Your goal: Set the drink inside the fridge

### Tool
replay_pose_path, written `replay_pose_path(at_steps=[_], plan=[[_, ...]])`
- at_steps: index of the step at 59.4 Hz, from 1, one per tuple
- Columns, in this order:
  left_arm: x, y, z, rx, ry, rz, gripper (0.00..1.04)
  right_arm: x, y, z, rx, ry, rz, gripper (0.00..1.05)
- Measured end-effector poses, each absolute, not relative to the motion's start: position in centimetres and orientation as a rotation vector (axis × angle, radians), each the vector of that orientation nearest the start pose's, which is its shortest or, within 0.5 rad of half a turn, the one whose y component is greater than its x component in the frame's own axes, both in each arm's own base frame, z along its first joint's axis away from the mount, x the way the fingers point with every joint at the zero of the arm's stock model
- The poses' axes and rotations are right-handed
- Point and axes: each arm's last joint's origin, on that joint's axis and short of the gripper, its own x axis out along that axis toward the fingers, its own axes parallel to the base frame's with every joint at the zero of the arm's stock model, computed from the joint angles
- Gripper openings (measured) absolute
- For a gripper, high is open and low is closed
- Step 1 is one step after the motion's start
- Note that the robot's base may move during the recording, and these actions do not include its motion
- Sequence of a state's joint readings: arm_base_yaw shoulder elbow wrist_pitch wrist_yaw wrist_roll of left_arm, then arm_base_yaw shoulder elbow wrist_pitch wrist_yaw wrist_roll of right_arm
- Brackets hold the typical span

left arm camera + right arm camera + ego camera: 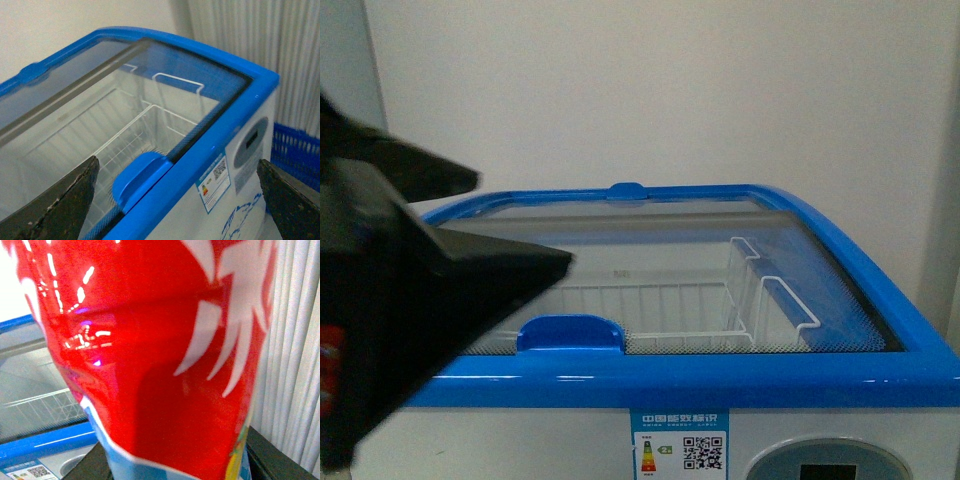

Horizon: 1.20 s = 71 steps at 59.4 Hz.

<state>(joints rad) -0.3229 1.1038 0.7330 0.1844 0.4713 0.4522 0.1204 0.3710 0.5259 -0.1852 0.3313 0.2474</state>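
Drink, red, fills rt wrist view, ends cropped, axis dir unclear, clamped in right end effector, left end effector wide open, empty, near fridge front rim

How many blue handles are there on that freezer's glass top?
2. The near handle sits on the front edge of the glass lid, left of centre; the far handle sits at the back rim. The left arm hides the left corner, so another may be hidden.
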Motion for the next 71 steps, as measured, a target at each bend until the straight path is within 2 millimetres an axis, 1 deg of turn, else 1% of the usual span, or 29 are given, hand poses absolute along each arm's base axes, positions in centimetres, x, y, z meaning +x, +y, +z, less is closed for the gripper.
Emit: replay_pose_path(at_steps=[2, 5, 7, 11, 16, 24, 35, 43, 51, 56, 63, 71], plan=[[23.2, -9.8, 29.0, 0.49, 0.007, -0.86, 0.97, 10.2, 0.3, 29.3, 0.24, 0.003, -0.213, 0.41], [23.8, -10.5, 28.9, 0.576, 0.003, -0.889, 0.97, 10.2, 0.3, 29.3, 0.24, 0.003, -0.214, 0.41], [24.1, -10.7, 28.8, 0.603, 0.01, -0.901, 0.97, 10.2, 0.3, 29.3, 0.24, 0.003, -0.214, 0.41], [25.5, -11.4, 28.1, 0.764, 0.025, -0.942, 0.97, 10.2, 0.3, 29.3, 0.24, 0.003, -0.214, 0.41], [27.0, -11.6, 27.7, 0.891, 0.03, -0.96, 0.97, 10.2, 0.3, 29.3, 0.24, 0.003, -0.213, 0.41], [29.2, -11.5, 27.6, 1.007, 0.011, -0.932, 0.97, 10.2, 0.3, 29.3, 0.24, 0.003, -0.214, 0.41], [32.3, -11.1, 26.4, 1.074, 0.018, -0.873, 0.97, 10.2, 0.3, 29.3, 0.24, 0.003, -0.214, 0.41], [34.7, -11.1, 26.2, 1.09, 0.003, -0.834, 0.97, 10.2, 0.3, 29.3, 0.24, 0.003, -0.214, 0.41], [35.7, -11.4, 25.6, 1.084, 0.007, -0.851, 0.97, 10.2, 0.3, 29.3, 0.24, 0.003, -0.214, 0.41], [36.4, -11.6, 25.7, 1.086, -0.003, -0.851, 0.97, 10.2, 0.3, 29.3, 0.24, 0.003, -0.213, 0.41], [38.1, -12.0, 26.2, 1.102, -0.037, -0.799, 0.97, 10.2, 0.3, 29.3, 0.24, 0.003, -0.214, 0.41], [40.8, -12.5, 27.0, 1.143, -0.071, -0.657, 0.97, 10.2, 0.3, 29.3, 0.24, 0.003, -0.214, 0.41]])
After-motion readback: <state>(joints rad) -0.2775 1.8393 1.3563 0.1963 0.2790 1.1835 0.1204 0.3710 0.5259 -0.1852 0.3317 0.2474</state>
